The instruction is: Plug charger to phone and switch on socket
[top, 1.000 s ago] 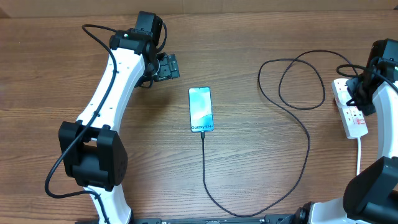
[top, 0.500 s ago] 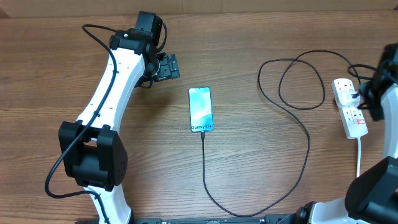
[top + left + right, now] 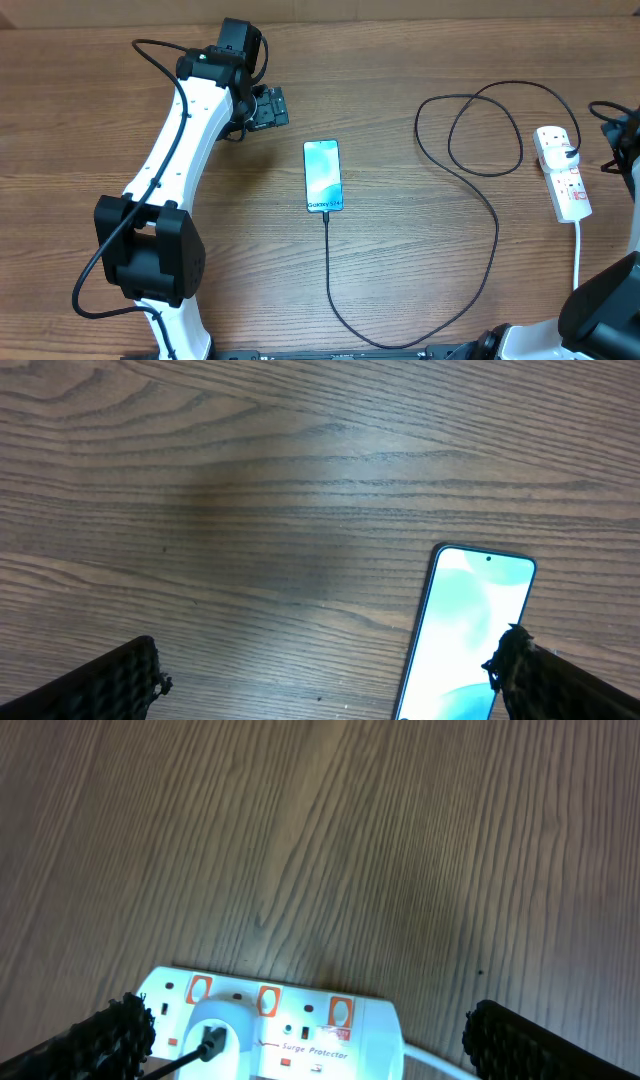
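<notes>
The phone (image 3: 322,176) lies flat mid-table, its teal screen up, and shows again in the left wrist view (image 3: 465,630). The black charger cable (image 3: 494,225) meets the phone's near end, then loops round to the right. It ends at a white adapter (image 3: 215,1035) seated in the white socket strip (image 3: 563,172). My left gripper (image 3: 268,108) hangs open to the far left of the phone, its fingers (image 3: 120,680) spread over bare wood. My right gripper (image 3: 320,1045) stands open to the right of the socket (image 3: 350,1030), whose orange-red switches face up.
The socket's white cord (image 3: 578,250) runs toward the near right edge. The charger's loops (image 3: 470,130) lie between the phone and the socket. My left arm (image 3: 170,170) stretches across the left side.
My right gripper has opened wide and pulled back to the right, off the socket strip. Left arm, phone and cable have not moved.
</notes>
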